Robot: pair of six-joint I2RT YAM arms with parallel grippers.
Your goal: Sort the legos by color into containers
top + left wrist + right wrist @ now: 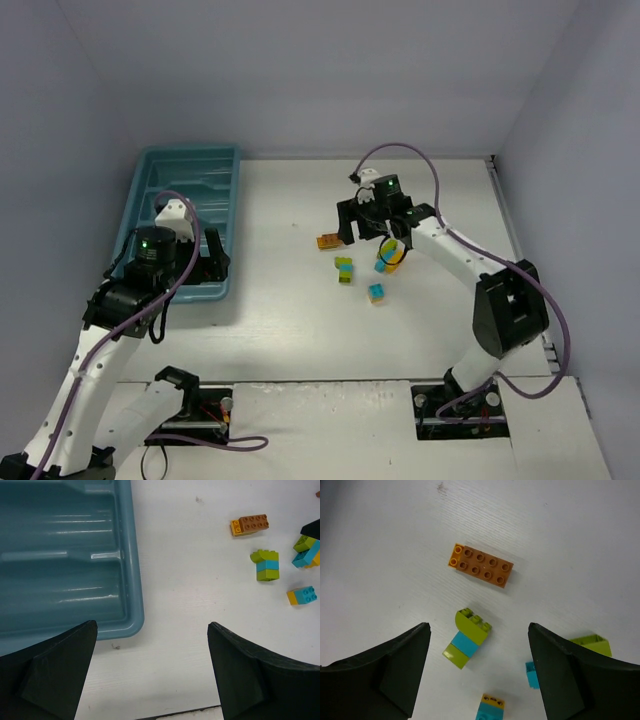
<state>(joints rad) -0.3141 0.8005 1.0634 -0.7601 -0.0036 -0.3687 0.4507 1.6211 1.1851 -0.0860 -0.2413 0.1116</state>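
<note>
- Scattered on the white table (280,330), well to the right of the teal tray (132,580): the legos (344,270), with none in a compartment as far as visible.
- Spread open and empty, the right gripper (479,630), poised over a lime-cyan-lime stack (467,639); just beyond it, a brown brick (482,566) sitting on an orange piece (453,560).
- Likewise open and holding nothing, the left gripper (151,630), over the tray's near corner and the bare table beside it.
- Probably light, rigid, hard plastic: no give under the pads and no danger of crushing, yet glossy enough to squirt out of a skewed pinch.
- Best taken across two flat, parallel side walls, low on the body; not over the studs, nor on the stack's rounded lime top.
- Mixed-colour stacks likely clipped firmly, so expected to lift as one lump; pulling apart needed before sorting, perhaps with both grippers.
- Off to the right, a cyan brick (532,675) and a lime brick (592,645) near each other; crowded there, so harder to pinch without nudging a neighbour.
</note>
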